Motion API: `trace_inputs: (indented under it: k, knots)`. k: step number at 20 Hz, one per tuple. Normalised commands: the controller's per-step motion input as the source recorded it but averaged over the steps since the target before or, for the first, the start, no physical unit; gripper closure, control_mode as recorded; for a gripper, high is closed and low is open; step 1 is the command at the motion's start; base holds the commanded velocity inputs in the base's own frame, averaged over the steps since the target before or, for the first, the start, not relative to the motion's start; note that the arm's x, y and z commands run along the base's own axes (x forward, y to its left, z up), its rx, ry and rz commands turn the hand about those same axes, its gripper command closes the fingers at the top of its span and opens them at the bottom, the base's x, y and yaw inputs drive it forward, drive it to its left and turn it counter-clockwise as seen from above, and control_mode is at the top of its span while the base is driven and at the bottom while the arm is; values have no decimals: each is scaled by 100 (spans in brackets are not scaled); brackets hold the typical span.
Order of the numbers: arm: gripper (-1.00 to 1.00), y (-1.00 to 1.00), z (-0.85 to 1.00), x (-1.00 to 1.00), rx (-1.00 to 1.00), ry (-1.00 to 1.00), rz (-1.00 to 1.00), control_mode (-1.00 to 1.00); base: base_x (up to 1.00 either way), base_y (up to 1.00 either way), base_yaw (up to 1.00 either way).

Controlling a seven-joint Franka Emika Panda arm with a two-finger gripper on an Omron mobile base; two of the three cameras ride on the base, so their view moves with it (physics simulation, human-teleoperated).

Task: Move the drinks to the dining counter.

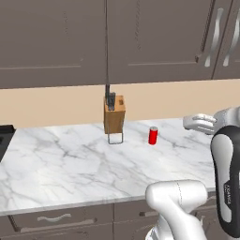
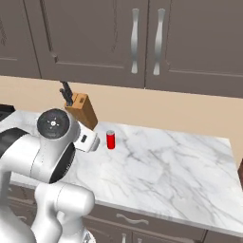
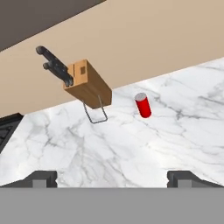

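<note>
One of the drinks, a small red can [image 1: 153,135] [image 2: 110,140] [image 3: 142,105], stands upright on the marble counter [image 1: 70,164] under dark grey cabinets. My gripper [image 3: 113,178] hovers above the counter to the can's right in the left base view, well short of it. Its hand [image 1: 199,123] points toward the can. In the hand view the two dark fingertips [image 3: 43,178] stand wide apart with nothing between them, so the gripper is open. In the right base view my own arm partly hides the hand [image 2: 88,141]. The dining counter is out of view.
A wooden knife block [image 1: 114,115] [image 2: 81,110] [image 3: 87,84] with dark handles stands left of the can, against the tan backsplash. A dark stovetop edge [image 1: 4,136] lies at the far left. The counter's right end [image 2: 231,152] stops short of the frame edge.
</note>
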Motion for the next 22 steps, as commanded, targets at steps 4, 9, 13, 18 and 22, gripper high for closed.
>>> trace_inputs:
  k: [4,9,13,18,22]
  knots:
    - [-100,-13,-48,28,0,-13,0,-100,0,0,0]
    - [-100,-10,-50,34,0,-9,0,-100,0,0,0]
    - [-100,-4,-20,38,-3,-2,-1,-100,0,0,0]
    - [-100,0,-8,41,-13,1,-5,-100,0,0,0]
    - [-100,0,-22,36,-11,0,-1,-100,0,0,0]
